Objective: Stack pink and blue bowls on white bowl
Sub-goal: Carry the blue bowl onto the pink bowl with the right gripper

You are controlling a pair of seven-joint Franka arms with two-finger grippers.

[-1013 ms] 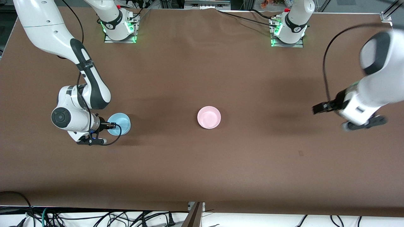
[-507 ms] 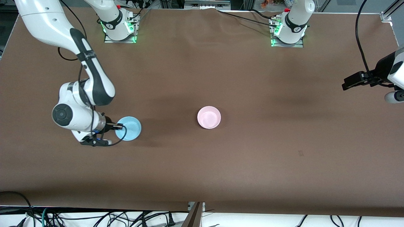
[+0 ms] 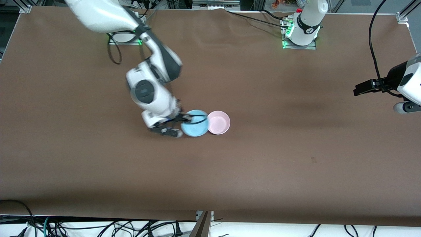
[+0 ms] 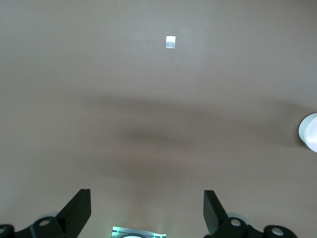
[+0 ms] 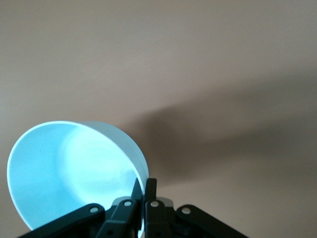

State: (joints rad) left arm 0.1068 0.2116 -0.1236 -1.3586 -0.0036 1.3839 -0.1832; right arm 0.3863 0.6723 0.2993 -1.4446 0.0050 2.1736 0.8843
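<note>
- right gripper (image 5: 143,191): motion-blurred in front view; bodywork cut by frame edge in its wrist view
- blue bowl (image 5: 74,173): edge nearest the gripper runs out of right wrist frame; its rim overlaps the pink bowl (image 3: 219,122) in front view, contact can't be told
- left gripper (image 4: 147,210): only fingertips in its wrist frame; in front view cropped at frame edge
- pale round thing (image 4: 309,132): cut by left wrist frame edge, identity unclear

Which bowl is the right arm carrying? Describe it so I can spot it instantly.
Look mid-table, where the right gripper is. Its shut fingers pinch the rim of the blue bowl, held up beside the pink bowl. It is sky-blue; its neighbour is pale pink and sits in the white bowl.
</note>
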